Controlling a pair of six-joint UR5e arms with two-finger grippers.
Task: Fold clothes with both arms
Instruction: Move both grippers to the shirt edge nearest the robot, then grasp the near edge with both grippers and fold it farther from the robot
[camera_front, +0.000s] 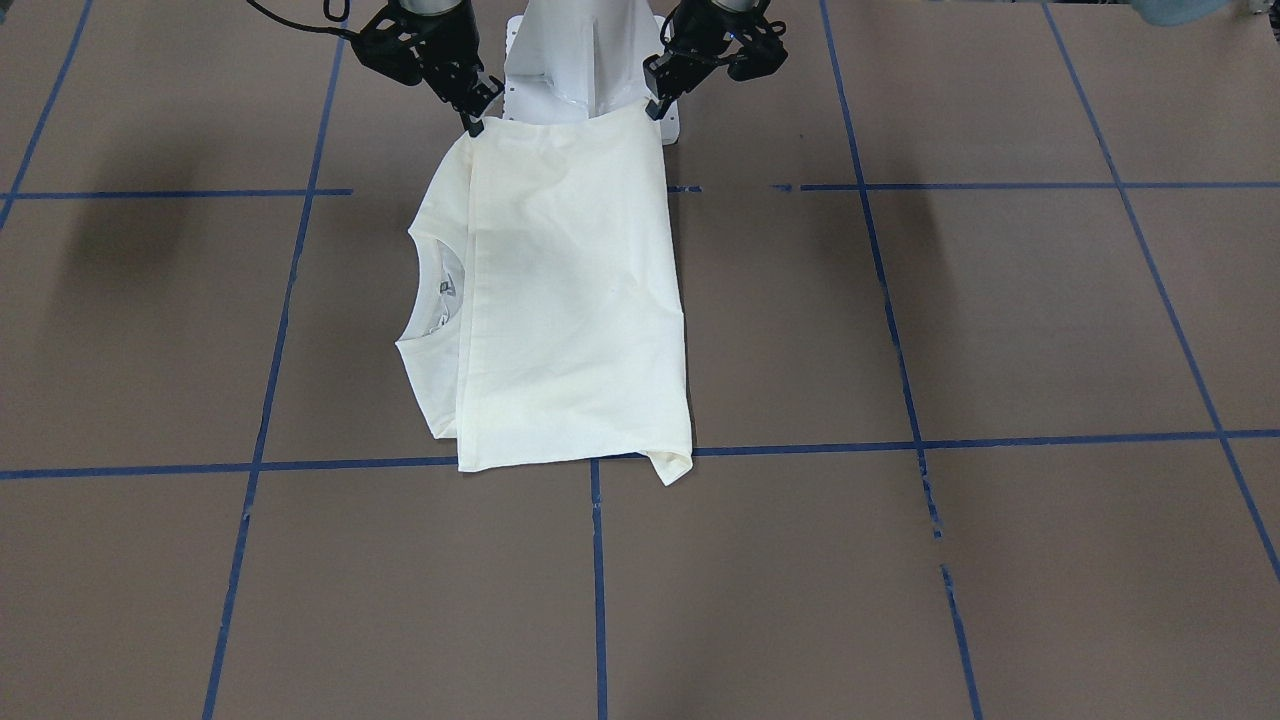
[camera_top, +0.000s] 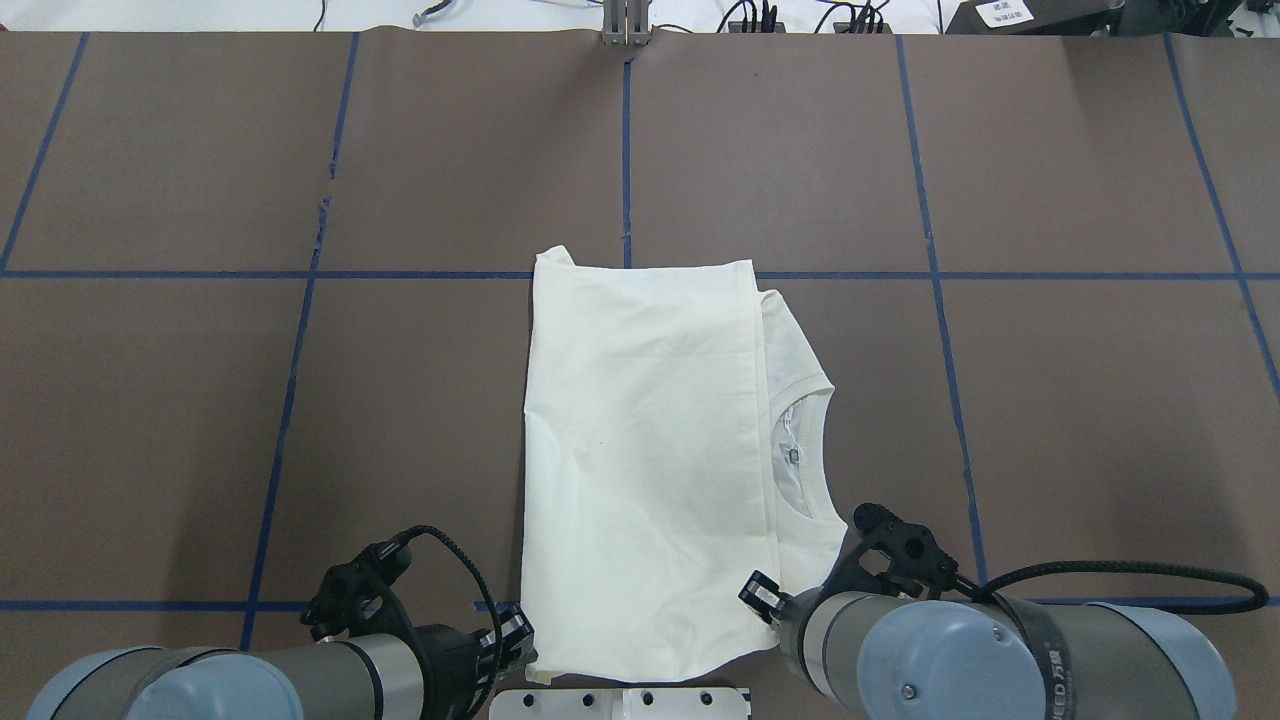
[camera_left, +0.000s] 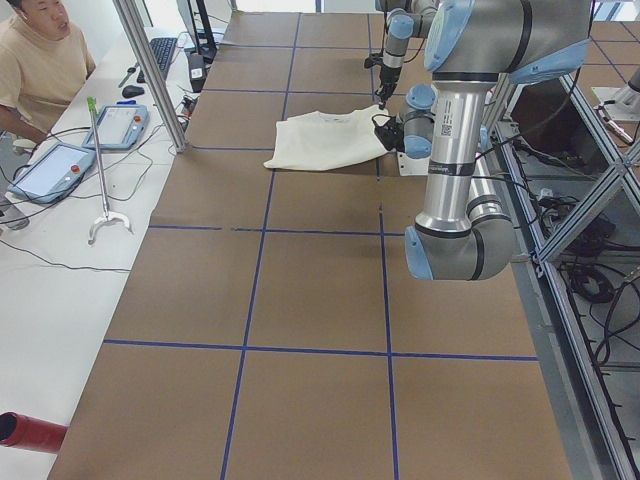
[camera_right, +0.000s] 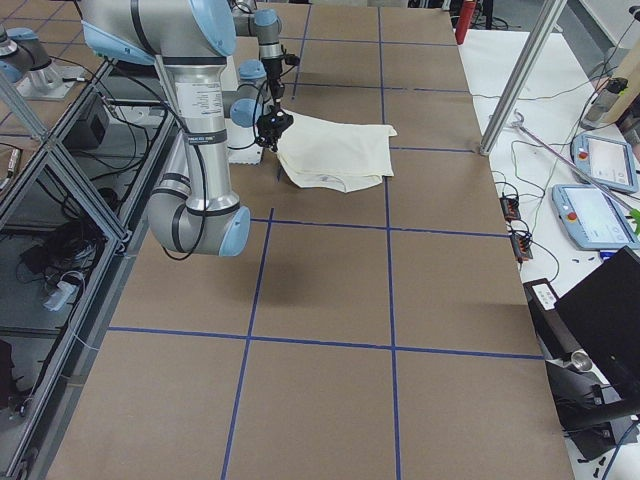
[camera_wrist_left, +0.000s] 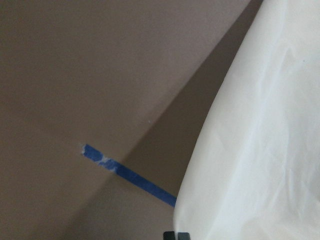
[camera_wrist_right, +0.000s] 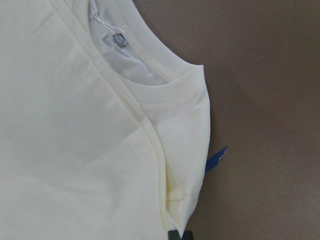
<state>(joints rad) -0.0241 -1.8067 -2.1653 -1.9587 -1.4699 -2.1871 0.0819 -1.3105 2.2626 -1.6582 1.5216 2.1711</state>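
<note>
The cream-white shirt (camera_front: 570, 300) lies folded lengthwise on the brown table, with its ribbed collar (camera_top: 818, 450) facing the robot's right. Its edge nearest the robot is raised over the white pedestal base (camera_front: 560, 60). My left gripper (camera_front: 655, 105) is shut on that edge's left corner, also seen from overhead as the left gripper (camera_top: 515, 640). My right gripper (camera_front: 472, 122) pinches the corner on the collar side, and the right gripper (camera_top: 765, 600) also shows from overhead. The right wrist view shows the shirt (camera_wrist_right: 75, 125) and its collar (camera_wrist_right: 150, 55) close below. The left wrist view shows the shirt's side edge (camera_wrist_left: 260, 150).
Blue tape lines (camera_top: 628, 150) divide the brown table into squares. A seated person (camera_left: 40, 60) and control tablets (camera_left: 50, 170) are at a white side table beyond the shirt's far edge. A red cylinder (camera_left: 30, 432) lies at that side's corner.
</note>
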